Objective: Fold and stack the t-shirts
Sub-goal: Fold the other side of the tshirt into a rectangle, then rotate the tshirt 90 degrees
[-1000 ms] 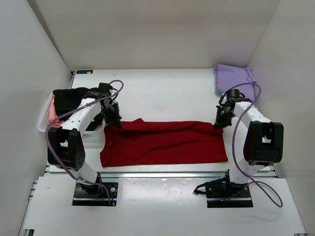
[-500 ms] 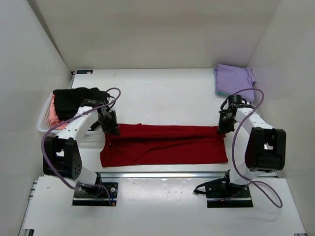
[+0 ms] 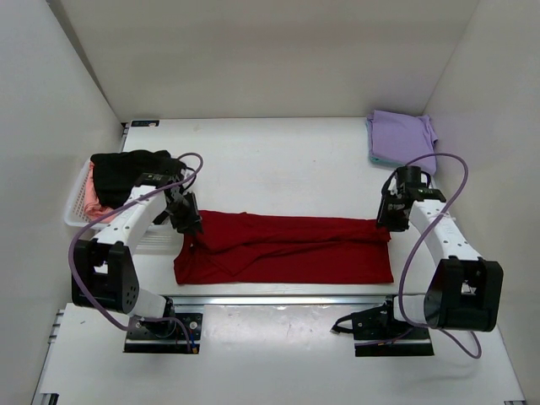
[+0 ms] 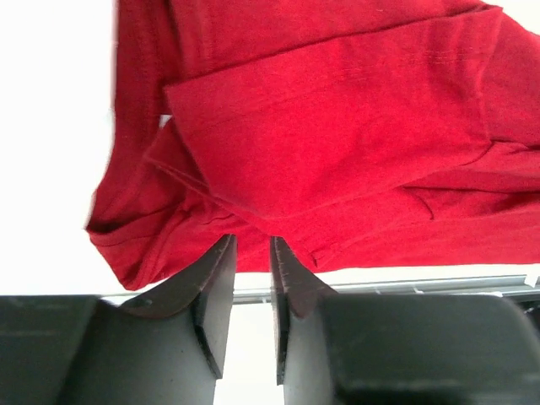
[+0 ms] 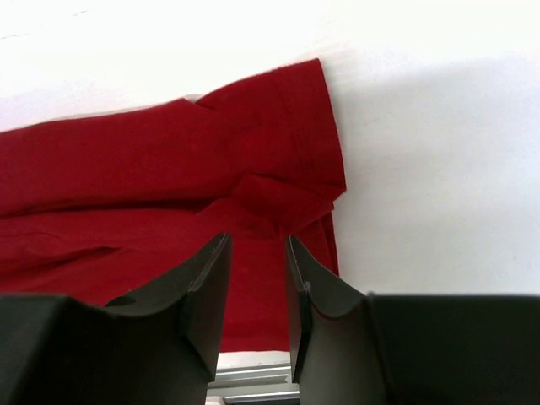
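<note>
Two grippers: the left gripper [image 3: 187, 226] sits at the 9 o'clock end of the red t-shirt [image 3: 283, 251] and the right gripper [image 3: 385, 223] at its 3 o'clock end, both hovering above the cloth.
Left gripper hold: jaws nearly together, empty, with a gap between the fingertips above the red cloth.
Right gripper hold: jaws a little wider, empty above the red cloth by the shirt's end corner.
Red t-shirt: soft matte knit, folded lengthwise into a long band that lies flat across the 6 o'clock part of the table [image 3: 278, 160]. Doubled layers and stitched hems show in the wrist views.
Lavender t-shirt [image 3: 402, 135]: smooth, folded roughly square, at the table's 1 o'clock corner.
Black t-shirt [image 3: 126, 165]: a crumpled heap over the far end of the basket [image 3: 74, 221].
Pink t-shirt [image 3: 85, 199]: rumpled inside the basket, beside the black one.
Basket: white plastic lattice, at 9 o'clock against the side wall.
Edges: the red band's near edge runs close to the silvery rail [image 3: 321, 297] at 6 o'clock.
Room: smooth white tabletop spreads from the band's far edge toward 12 o'clock, with plain white walls [image 3: 76, 67] standing at 9, 12 and 3 o'clock.
</note>
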`<state>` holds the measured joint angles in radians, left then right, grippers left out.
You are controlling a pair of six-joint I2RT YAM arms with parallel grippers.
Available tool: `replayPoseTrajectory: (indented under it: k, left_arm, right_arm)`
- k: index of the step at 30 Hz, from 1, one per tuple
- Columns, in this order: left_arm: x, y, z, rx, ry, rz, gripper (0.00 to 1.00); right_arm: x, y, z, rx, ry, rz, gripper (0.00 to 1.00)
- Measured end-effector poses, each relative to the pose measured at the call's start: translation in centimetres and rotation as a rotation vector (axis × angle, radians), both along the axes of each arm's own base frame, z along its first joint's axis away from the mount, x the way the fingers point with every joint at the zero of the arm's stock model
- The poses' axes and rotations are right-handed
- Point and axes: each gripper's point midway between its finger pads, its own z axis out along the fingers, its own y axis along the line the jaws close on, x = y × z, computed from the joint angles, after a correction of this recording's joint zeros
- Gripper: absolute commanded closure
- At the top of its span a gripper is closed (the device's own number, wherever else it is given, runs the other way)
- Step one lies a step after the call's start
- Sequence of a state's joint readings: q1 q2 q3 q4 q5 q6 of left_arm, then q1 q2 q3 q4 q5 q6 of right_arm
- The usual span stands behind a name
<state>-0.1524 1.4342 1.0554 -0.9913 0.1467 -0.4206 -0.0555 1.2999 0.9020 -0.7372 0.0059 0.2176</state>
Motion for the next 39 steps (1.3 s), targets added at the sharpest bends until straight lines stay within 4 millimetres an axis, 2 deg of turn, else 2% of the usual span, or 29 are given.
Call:
replayPoseTrajectory:
  k: [2,4,8,11,13,17,20,23,25,26,27,29,31,33,34,36,39]
  left_arm:
    - [0.1,-0.5,0.0,-0.010,-0.006,-0.005,0.63]
    - [0.3,-1.3,0.0,-0.021,-0.017,-0.014,0.64]
    - [-0.5,-2.4,-1.9,-0.033,-0.006,-0.013,0.67]
    - [-1.8,-3.1,-4.3,-0.020,0.058,-0.016,0.70]
    - [-1.7,-3.9,-5.6,-0.003,0.082,-0.023,0.71]
    - [-0.5,-5.6,-7.8,0.014,0.117,-0.032,0.77]
    - [1.5,-7.0,-8.1,0.008,0.147,-0.032,0.81]
    - [5.9,-8.9,-8.0,-0.013,0.121,-0.027,0.84]
    - [9.7,-10.3,-7.8,-0.036,0.076,-0.023,0.87]
    - [14.7,-11.9,-7.6,-0.064,0.010,-0.021,0.91]
    - [16.5,-12.3,-7.5,-0.073,-0.003,-0.017,0.93]
    - [21.8,-13.7,-6.7,-0.085,-0.065,-0.023,0.99]
    - [27.8,-15.5,-6.0,-0.123,-0.183,-0.038,1.00]
    - [31.8,-16.6,-5.4,-0.174,-0.279,-0.037,1.00]
    - [32.9,-17.0,-5.5,-0.201,-0.305,-0.037,1.00]
    - [32.7,-17.0,-6.6,-0.233,-0.280,-0.031,1.00]
    - [32.5,-17.2,-7.1,-0.287,-0.271,-0.023,0.98]
  right_arm:
    - [0.2,0.2,-0.1,0.022,-0.011,0.003,0.76]
    - [0.6,0.5,-0.3,0.041,-0.026,0.007,0.85]
    - [2.1,0.9,-0.9,0.063,-0.057,0.020,0.99]
    - [2.9,1.3,-2.1,0.092,-0.041,0.026,1.00]
    - [2.8,1.9,-3.2,0.115,-0.008,0.033,0.99]
    - [1.5,2.8,-4.8,0.158,0.043,0.035,1.00]
    - [0.2,3.3,-6.3,0.191,0.122,0.010,1.00]
    - [-0.2,3.5,-6.9,0.207,0.175,-0.032,1.00]
    - [-0.2,3.6,-6.9,0.204,0.195,-0.054,1.00]
    - [-0.2,4.1,-6.9,0.195,0.216,-0.063,1.00]
    - [-0.3,4.8,-6.9,0.193,0.227,-0.058,1.00]
    - [-0.8,6.8,-6.9,0.181,0.249,-0.018,1.00]
    - [-1.8,10.1,-6.8,0.181,0.268,0.057,1.00]
    - [-3.1,13.3,-6.8,0.194,0.285,0.126,1.00]
    - [-3.9,14.8,-6.9,0.209,0.296,0.155,1.00]
    - [-5.7,17.0,-6.9,0.240,0.322,0.185,1.00]
    - [-7.2,18.4,-6.8,0.264,0.343,0.189,0.99]
